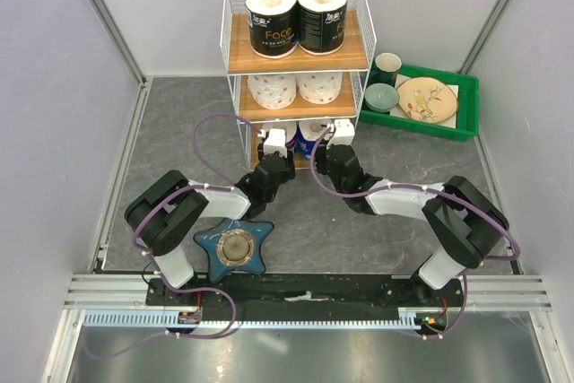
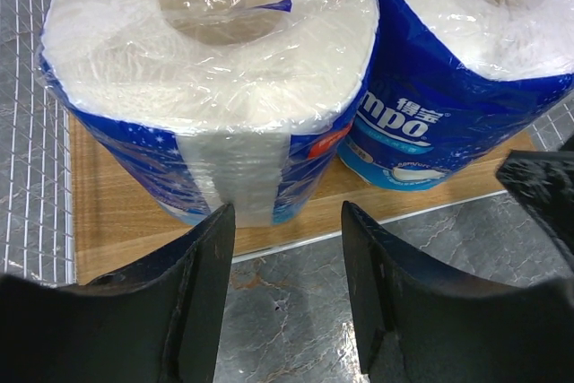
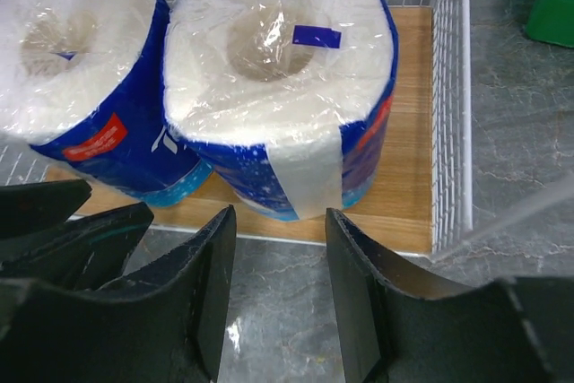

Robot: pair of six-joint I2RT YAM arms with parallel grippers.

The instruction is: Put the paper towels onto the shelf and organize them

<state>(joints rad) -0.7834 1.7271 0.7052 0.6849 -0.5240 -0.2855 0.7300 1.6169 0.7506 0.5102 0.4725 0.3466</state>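
Observation:
The shelf (image 1: pixel 236 49) stands at the back centre. Two black-wrapped paper towels (image 1: pixel 271 20) stand on its top tier and two white ones (image 1: pixel 272 90) on the middle tier. Two blue-white rolls stand side by side on the bottom tier (image 2: pixel 117 213), partly hidden in the top view (image 1: pixel 306 138). My left gripper (image 2: pixel 287 221) is open and empty just in front of the left blue roll (image 2: pixel 211 87). My right gripper (image 3: pixel 280 221) is open and empty just in front of the right blue roll (image 3: pixel 278 87). Neither touches a roll.
A green tray (image 1: pixel 468 100) with cups and a plate sits right of the shelf. A blue star-shaped dish (image 1: pixel 235 248) lies near the left arm's base. The shelf's wire side (image 3: pixel 448 114) stands right of the right roll. The two grippers are close together.

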